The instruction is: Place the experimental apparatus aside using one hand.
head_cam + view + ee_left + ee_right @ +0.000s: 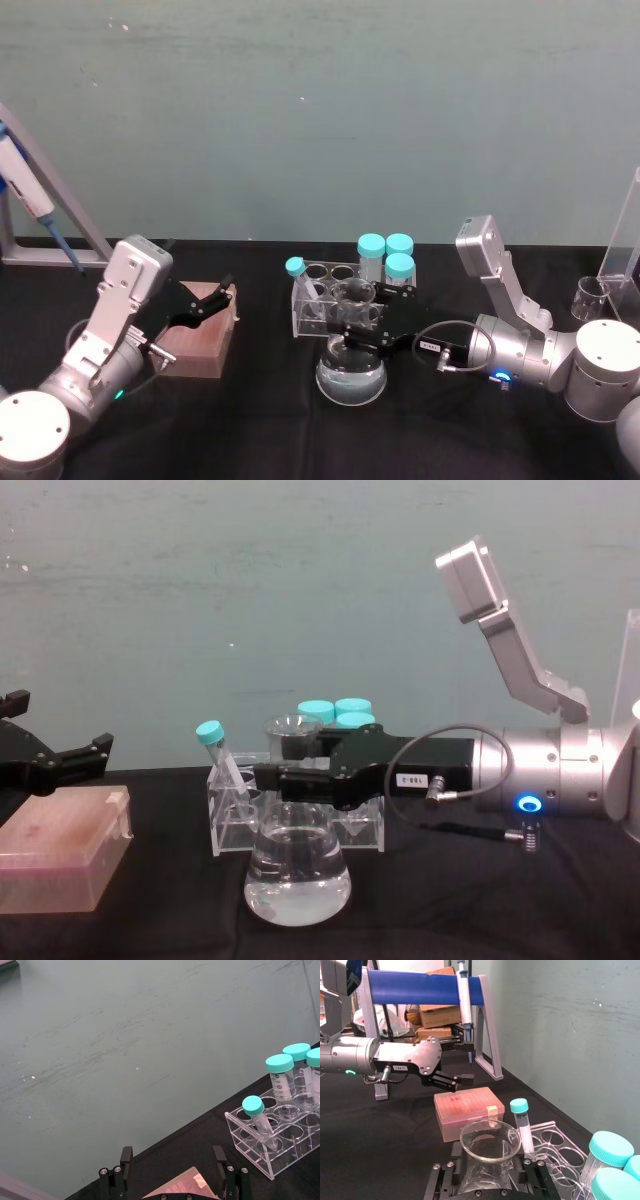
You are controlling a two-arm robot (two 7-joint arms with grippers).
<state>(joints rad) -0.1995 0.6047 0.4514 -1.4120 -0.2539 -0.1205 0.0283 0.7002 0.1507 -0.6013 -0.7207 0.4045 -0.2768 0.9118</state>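
The large conical flask (350,378) (297,880) with clear liquid stands on the black table, just in front of a clear tube rack. My right gripper (350,322) (292,780) (490,1162) reaches in from the right, and its black fingers are closing on the flask's neck (489,1150) below the rim. A small glass beaker (590,298) and a tall clear acrylic stand (625,250) sit at the far right. My left gripper (213,300) (62,756) (172,1166) hovers open over a pink box on the left, holding nothing.
The clear rack (312,300) (260,1147) holds several teal-capped tubes (385,255) right behind the flask. The pink box (205,342) (60,860) lies at the left. A pipette stand (40,200) with a blue bar (420,987) rises at the far left.
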